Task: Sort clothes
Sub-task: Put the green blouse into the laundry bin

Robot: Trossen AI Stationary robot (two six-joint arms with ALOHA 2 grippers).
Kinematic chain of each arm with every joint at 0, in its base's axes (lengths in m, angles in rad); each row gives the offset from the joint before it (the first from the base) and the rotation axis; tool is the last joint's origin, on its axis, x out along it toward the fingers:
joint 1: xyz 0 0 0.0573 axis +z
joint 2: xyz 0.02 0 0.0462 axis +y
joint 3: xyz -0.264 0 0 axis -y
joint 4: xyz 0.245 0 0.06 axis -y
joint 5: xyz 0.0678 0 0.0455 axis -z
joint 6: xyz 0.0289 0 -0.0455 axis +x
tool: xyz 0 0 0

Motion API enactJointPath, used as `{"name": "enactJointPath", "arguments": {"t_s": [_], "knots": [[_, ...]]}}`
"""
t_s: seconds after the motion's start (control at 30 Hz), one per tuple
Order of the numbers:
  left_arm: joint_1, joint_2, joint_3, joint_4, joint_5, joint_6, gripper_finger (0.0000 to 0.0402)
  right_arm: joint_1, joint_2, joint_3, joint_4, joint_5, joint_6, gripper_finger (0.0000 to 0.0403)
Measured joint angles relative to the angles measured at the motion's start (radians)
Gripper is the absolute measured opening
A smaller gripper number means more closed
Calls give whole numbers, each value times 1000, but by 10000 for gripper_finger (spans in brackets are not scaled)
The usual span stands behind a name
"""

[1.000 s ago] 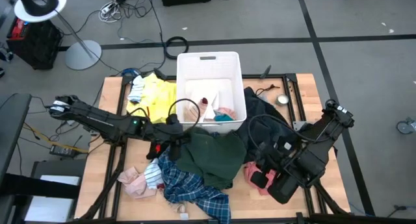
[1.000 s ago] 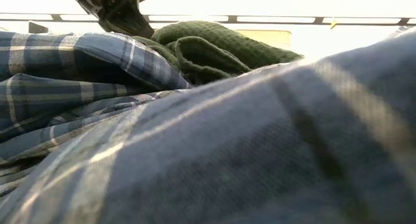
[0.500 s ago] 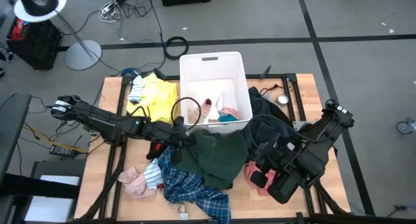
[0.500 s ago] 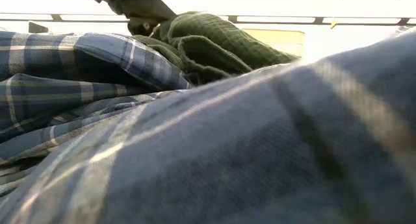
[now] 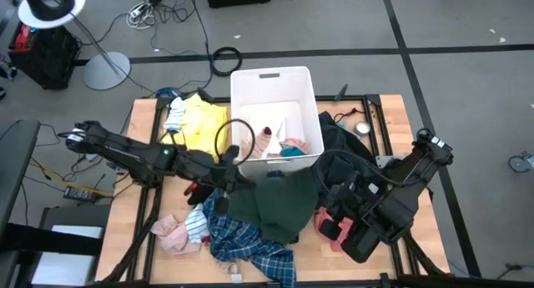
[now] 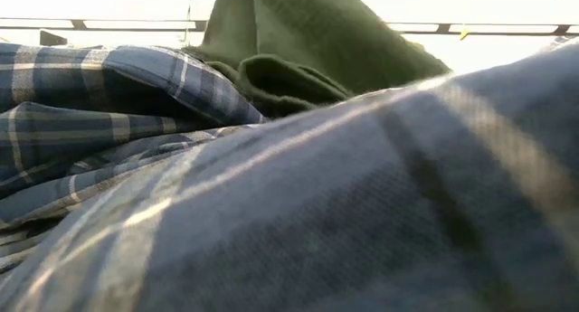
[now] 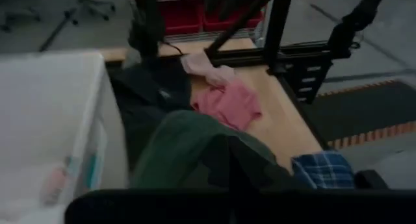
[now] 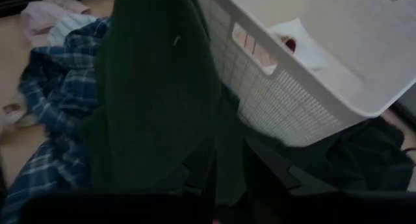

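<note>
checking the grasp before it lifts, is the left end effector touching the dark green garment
Touching. The high view shows the left end effector shut on the edge of the dark green garment, and the low view shows the cloth pulled up taut.

From the low view I get the green garment, pulled up: the plaid shirt [image 6: 362, 212] fills the foreground, a blur. The green garment [image 5: 271, 200] hangs from my left fingertips. The basket [image 8: 338, 62] runs off the right wrist picture, and its contents are too small to name.
</note>
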Motion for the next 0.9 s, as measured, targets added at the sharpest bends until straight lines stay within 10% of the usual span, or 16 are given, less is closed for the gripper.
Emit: {"name": "enactJointPath", "arguments": {"t_s": [0.43,0.9], "knots": [[99,-1,371,-238,-108,172,0,-7,1,-287,139,19,199,73],[316,55,685,-51,-42,254,0,34,-2,-510,227,-5,437,11]]}}
